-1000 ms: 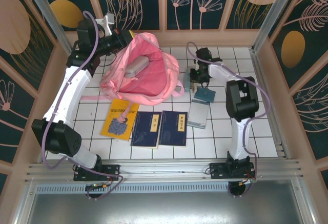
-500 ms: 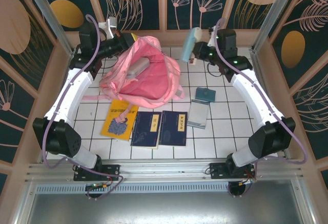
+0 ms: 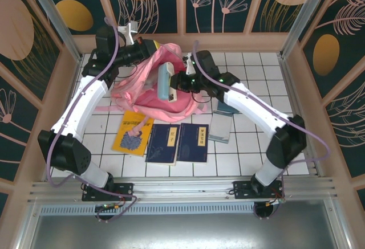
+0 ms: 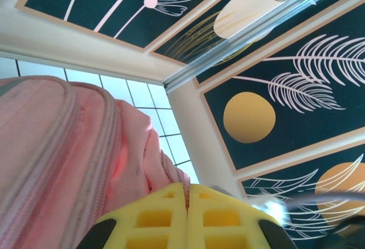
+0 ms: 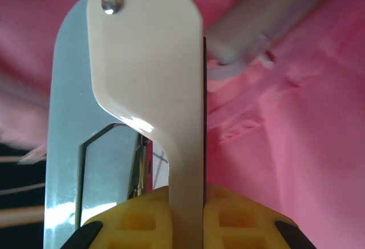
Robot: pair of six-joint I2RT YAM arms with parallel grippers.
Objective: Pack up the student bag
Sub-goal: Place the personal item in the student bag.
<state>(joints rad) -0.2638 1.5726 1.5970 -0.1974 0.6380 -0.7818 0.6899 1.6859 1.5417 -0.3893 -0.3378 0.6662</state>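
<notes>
White tiles of the surface (image 3: 245, 146) carry the student bag (image 3: 134, 89) at far left, mouth gaping; your left tool (image 3: 149, 47) is closed on its far rim, seemingly holding it open; your right tool (image 3: 175, 81), clamped on a pale blue stapler-like thing, has swung across from the right to above that mouth; lowering and release look next; books (image 3: 165, 143) wait nearer you
</notes>
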